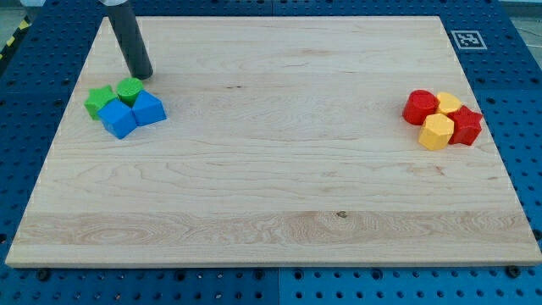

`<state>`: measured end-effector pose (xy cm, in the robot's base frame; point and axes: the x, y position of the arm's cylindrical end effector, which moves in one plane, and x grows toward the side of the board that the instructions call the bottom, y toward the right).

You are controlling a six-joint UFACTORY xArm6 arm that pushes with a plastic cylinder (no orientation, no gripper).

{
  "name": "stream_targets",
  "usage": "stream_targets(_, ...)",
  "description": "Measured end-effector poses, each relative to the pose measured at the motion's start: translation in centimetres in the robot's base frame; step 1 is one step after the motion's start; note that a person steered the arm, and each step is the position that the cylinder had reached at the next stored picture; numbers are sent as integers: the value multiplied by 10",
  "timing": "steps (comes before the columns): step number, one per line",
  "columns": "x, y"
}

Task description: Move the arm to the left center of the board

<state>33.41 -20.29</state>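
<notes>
Pale wooden board (279, 169) on blue pegboard (521, 51)

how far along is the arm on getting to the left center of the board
Done: my tip is already on the view's left side of the board. In hand: it sits near the view's top-left, just above the green blocks and blue blocks, not visibly touching them. Left: a move toward the view's bottom to mid-height, probably skirting that cluster.

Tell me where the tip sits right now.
My tip is near the board's upper-left corner in the camera view, just above the green cylinder in the green-and-blue cluster.
</notes>
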Motion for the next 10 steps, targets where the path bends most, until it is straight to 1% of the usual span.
stream_targets(2,0,-41)
stream_targets(4,0,-56)
stream_targets(6,0,-101)
stream_targets(7,2,-102)
stream_targets(8,32,-102)
stream_targets(10,44,-102)
